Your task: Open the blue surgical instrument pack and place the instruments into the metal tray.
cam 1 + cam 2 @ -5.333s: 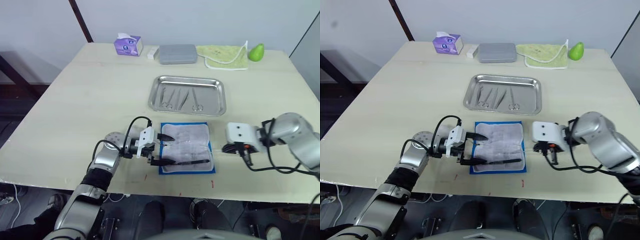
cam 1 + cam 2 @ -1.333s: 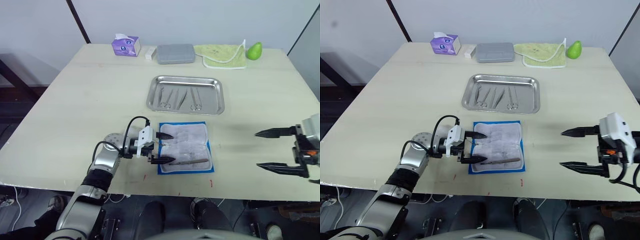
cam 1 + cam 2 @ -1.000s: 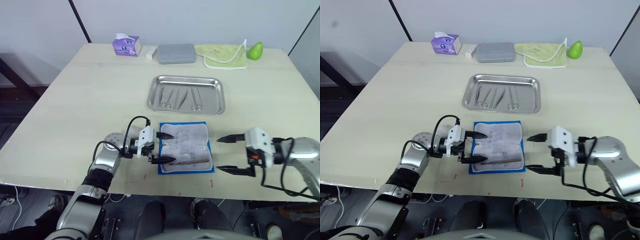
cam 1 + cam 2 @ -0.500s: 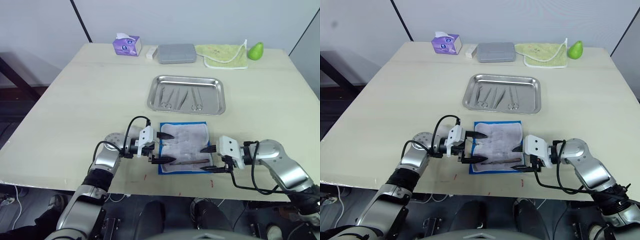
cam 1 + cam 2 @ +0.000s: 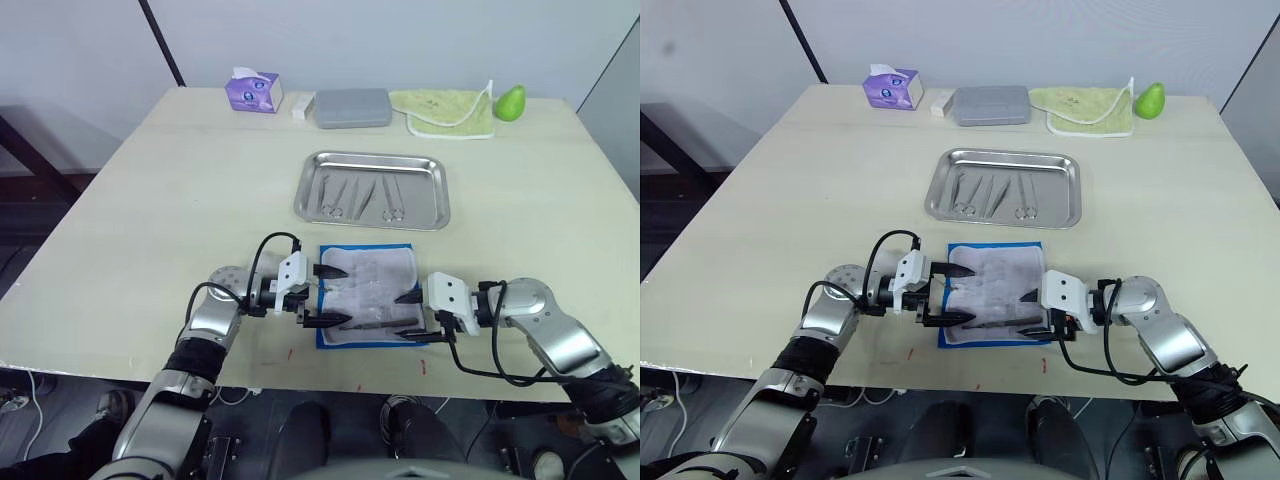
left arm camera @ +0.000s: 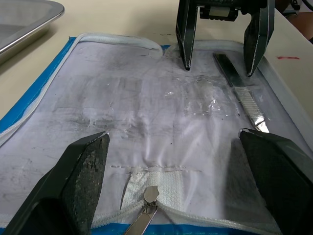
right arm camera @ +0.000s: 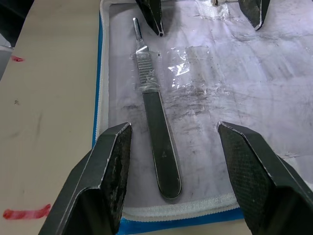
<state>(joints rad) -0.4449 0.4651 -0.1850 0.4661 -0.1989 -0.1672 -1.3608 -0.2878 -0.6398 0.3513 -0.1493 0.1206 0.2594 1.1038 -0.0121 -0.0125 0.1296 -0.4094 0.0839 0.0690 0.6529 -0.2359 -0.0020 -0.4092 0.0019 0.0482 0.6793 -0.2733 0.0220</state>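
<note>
From the head camera I see the blue surgical instrument pack [image 5: 371,294] lying open just in front of the metal tray [image 5: 374,188], where several instruments [image 5: 360,196] lie. My left gripper [image 5: 328,296] and right gripper [image 5: 408,316] face each other over the lining, the left spread wide, the right partly open, both empty. Through the left wrist I see what looks like a zipper pull [image 6: 145,215]. Through the right wrist, a flat metal handle [image 7: 156,110] lies between my fingers, untouched.

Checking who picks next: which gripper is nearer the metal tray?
Neither clearly. The left gripper and right gripper both hover open over the pack, below the tray.
</note>
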